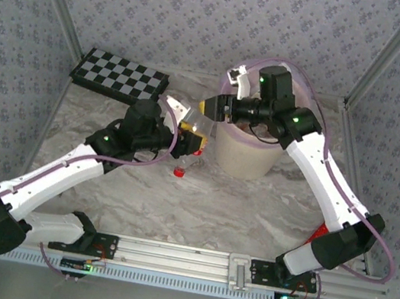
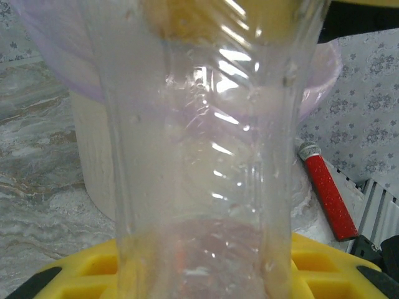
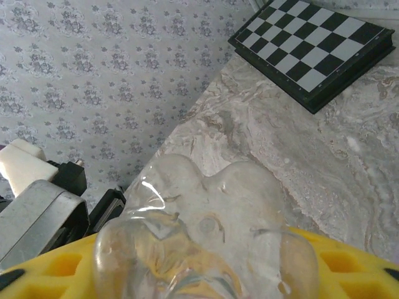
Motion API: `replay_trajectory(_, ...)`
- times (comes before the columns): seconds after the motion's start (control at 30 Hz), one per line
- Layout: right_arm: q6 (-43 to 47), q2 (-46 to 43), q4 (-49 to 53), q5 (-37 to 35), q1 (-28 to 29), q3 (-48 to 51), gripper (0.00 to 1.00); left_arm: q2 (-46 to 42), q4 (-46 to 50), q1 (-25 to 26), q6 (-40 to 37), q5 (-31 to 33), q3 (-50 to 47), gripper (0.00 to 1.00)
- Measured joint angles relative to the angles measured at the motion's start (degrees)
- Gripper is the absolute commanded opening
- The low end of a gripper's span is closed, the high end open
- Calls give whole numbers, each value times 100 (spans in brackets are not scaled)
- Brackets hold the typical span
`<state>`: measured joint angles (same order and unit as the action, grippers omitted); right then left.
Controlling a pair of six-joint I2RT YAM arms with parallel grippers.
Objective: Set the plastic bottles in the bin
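Wallpapered booth, marble table; bin stands far-centre with its pink liner folded over the rim. Chequered board is far left and not my concern.

Both arms meet just left of the bin. The left gripper is clamped on the clear bottle; in the left wrist view the body runs up from between its yellow pads. The right gripper reaches in from the bin side; the right wrist view has the bottle's lobed base sitting between its pads, but I cannot tell whether they are pressing on it or just framing it.

Key relation: the bottle's long axis runs roughly far to near, base toward the board; red cap toward the arm bases, and I take it as this bottle's. The whole bottle is beside the bin wall, not over the opening. The bin lies to its right, and the right arm is the nearer one, its wrist over the rim; I read this as a handover, then carry right and release.

A red microphone lies on the table right of the bin, not yet binned.
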<state>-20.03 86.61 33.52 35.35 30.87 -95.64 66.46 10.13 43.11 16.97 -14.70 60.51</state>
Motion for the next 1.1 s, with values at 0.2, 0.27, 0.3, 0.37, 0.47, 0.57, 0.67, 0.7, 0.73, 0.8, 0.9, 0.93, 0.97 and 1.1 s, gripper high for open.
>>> replay_trajectory(0.2, -7, -109, 101, -170, -387, -404, 37, -59, -140, 13, 164, 83, 44, 99)
replay_trajectory(0.27, -11, -289, 15, -278, -728, -590, 35, -177, -133, 13, 223, 245, 44, 99)
replay_trajectory(0.3, -22, -468, -98, -343, -962, -625, 34, -254, -136, 13, 273, 345, 44, 99)
replay_trajectory(0.37, -90, -837, -291, -470, -1405, -627, 31, -415, -138, 11, 376, 522, 44, 99)
replay_trajectory(0.47, -221, -1458, -730, -737, -2065, -555, 28, -603, -136, 11, 527, 726, 44, 99)
replay_trajectory(0.57, -278, -1926, -1178, -957, -2411, -332, 26, -636, -129, 11, 612, 852, 44, 99)
replay_trajectory(0.67, -293, -2168, -1547, -1043, -2520, -17, 26, -619, -111, 0, 697, 966, 44, 99)
replay_trajectory(0.7, -293, -2181, -1674, -1058, -2529, 136, 25, -601, -114, 0, 739, 1016, 44, 99)
replay_trajectory(0.73, -293, -2173, -1753, -1071, -2527, 297, 25, -581, -111, 0, 787, 1058, 44, 99)
replay_trajectory(0.8, -291, -2131, -1867, -1099, -2529, 693, 24, -514, -111, -13, 876, 1145, 44, 99)
replay_trajectory(0.9, -313, -1950, -1982, -1174, -2527, 1351, 24, -378, -114, -42, 1001, 1224, 44, 99)
replay_trajectory(0.93, -339, -1893, -2006, -1200, -2516, 1554, 24, -330, -114, -59, 1040, 1248, 48, 99)
replay_trajectory(0.97, -387, -1843, -2070, -1261, -2496, 1784, 24, -278, -114, -74, 1075, 1268, 55, 99)
replay_trajectory(1.1, -433, -1937, -2468, -1499, -2243, 2218, 23, -28, -118, -122, 1187, 1285, 162, 99)
